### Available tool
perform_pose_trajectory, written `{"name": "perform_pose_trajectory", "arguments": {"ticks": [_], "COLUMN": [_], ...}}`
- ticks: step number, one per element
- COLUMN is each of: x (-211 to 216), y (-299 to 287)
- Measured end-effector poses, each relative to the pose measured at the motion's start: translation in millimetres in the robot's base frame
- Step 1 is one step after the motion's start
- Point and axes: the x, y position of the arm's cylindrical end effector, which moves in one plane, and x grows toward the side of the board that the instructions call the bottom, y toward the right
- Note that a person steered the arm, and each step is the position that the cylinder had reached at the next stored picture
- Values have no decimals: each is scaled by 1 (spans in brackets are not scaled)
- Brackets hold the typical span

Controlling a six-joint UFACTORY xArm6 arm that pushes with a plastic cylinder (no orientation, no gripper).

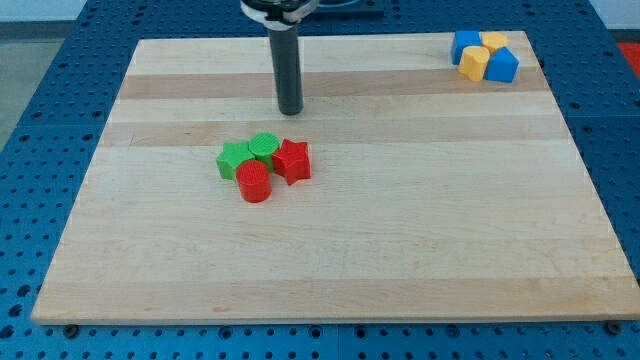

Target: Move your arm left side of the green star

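Note:
The green star (234, 159) lies left of the board's middle, at the left end of a tight cluster. A green cylinder (265, 147) touches its upper right. A red star (292, 161) sits at the cluster's right. A red cylinder (254, 183) sits at the cluster's bottom. My tip (290, 110) stands above the cluster in the view, a short way above and right of the green cylinder, apart from all blocks. It is up and to the right of the green star.
At the board's top right corner, two blue blocks (465, 45) (503, 66) and two yellow blocks (495, 42) (474, 63) sit packed together. The wooden board (400, 230) rests on a blue perforated table.

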Motion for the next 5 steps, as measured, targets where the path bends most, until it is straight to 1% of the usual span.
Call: {"name": "perform_pose_trajectory", "arguments": {"ticks": [1, 2, 5], "x": [0, 1, 66], "y": [-42, -71, -104]}}
